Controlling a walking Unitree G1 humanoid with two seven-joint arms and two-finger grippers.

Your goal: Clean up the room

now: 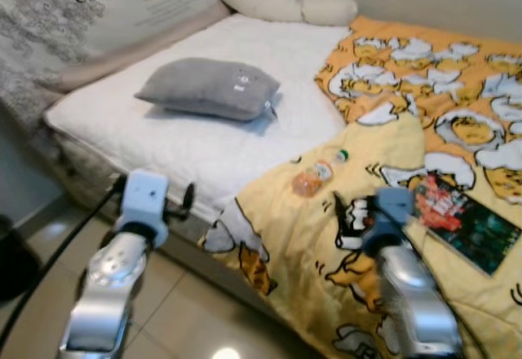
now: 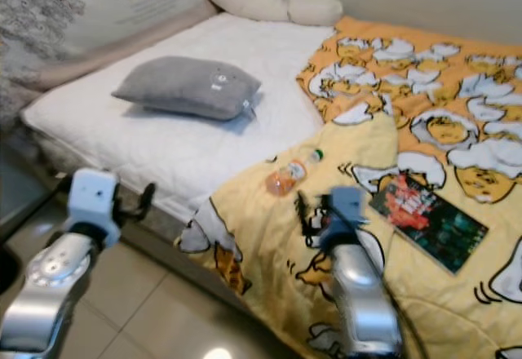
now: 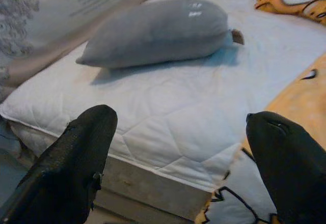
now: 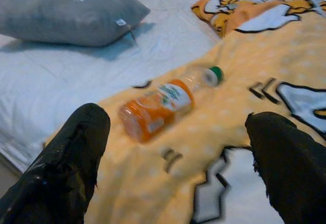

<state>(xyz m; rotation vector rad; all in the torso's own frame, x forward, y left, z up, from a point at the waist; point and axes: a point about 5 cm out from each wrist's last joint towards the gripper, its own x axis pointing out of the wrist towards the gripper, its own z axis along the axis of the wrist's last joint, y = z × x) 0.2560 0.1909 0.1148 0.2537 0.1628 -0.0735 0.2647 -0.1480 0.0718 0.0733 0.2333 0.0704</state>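
Right hand (image 4: 173, 147) fingers apart, near bottle (image 4: 165, 102) lying on quilt (image 1: 391, 155). Light, smooth, likely rolls; grip mid-body, across label.

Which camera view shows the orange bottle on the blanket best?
The right wrist view: the orange bottle lies large there, with label and green cap readable, between the open right end effector's fingers. Both eye views show it small on the yellow blanket.

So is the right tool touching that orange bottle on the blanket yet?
Apart. In the right wrist view, yellow blanket shows between the open right tool and the bottle lying ahead.
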